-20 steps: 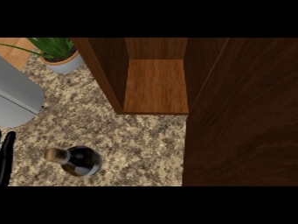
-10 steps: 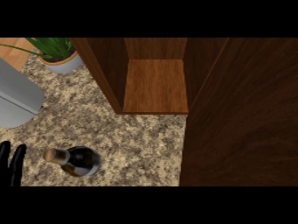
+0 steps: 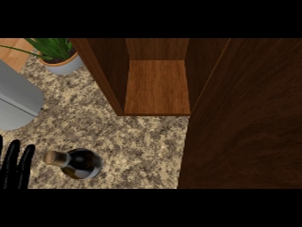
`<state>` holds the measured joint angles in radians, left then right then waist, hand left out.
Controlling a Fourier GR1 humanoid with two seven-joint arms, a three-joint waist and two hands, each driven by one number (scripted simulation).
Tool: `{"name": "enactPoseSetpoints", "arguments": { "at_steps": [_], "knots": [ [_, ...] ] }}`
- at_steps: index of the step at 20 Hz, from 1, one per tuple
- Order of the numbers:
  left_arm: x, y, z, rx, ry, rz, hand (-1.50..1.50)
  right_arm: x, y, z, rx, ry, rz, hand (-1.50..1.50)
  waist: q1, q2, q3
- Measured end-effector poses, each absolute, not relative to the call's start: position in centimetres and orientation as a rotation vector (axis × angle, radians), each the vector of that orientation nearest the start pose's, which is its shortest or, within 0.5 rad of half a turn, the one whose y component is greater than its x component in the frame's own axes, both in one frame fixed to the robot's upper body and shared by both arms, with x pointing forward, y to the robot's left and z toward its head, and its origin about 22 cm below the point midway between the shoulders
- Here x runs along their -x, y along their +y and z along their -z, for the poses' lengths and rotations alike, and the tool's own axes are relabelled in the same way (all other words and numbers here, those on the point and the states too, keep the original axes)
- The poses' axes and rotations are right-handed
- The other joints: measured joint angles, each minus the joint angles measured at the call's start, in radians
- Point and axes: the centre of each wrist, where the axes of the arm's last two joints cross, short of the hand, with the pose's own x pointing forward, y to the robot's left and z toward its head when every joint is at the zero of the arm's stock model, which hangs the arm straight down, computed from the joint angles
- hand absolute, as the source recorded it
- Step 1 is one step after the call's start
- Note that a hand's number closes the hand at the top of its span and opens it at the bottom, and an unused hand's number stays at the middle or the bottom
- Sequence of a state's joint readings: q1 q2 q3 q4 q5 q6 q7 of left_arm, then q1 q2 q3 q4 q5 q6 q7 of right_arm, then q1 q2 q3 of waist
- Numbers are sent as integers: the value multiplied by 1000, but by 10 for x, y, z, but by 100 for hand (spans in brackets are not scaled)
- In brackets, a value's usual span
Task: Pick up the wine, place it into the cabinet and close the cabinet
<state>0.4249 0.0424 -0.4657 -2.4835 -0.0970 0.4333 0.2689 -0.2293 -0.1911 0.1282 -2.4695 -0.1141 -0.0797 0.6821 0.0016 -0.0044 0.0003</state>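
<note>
The wine (image 3: 76, 162) stands upright on the counter (image 3: 133, 142) at the near left, seen from above, its long axis vertical and its cork tipped toward the left. Just left of it a hand (image 3: 8, 165) shows at the lower edge, fingers straight and apart, not touching the bottle; the palm is cut off. The cabinet (image 3: 156, 88) stands open farther right, bare counter between. Its door (image 3: 251, 119) fills the right side.
</note>
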Motion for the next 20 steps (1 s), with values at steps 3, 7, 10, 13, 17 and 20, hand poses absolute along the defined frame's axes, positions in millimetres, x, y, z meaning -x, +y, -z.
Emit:
{"name": "enactPoseSetpoints", "arguments": {
  "at_steps": [3,7,10,13,17,20],
  "knots": [
    [-107,184,-145,15,-1787,-323,-150,-159,-206,-234,-146,-1955,-252,-150,-3,0,0],
    [-112,187,-147,-16,-1774,-338,-150,-159,-205,-246,-133,-1956,-248,-150,-5,0,0],
    [-115,186,-147,-31,-1775,-351,-150,-159,-202,-252,-135,-1949,-251,-150,-5,0,0],
    [-122,190,-147,-75,-1790,-371,-150,-158,-203,-257,-118,-1947,-245,-150,-7,0,0],
    [-127,194,-145,-127,-1803,-386,-150,-157,-204,-264,-100,-1953,-246,-150,-5,0,0],
    [-130,198,-142,-171,-1807,-390,-150,-157,-204,-267,-98,-1960,-245,-150,-5,1,0]
  ]
}}
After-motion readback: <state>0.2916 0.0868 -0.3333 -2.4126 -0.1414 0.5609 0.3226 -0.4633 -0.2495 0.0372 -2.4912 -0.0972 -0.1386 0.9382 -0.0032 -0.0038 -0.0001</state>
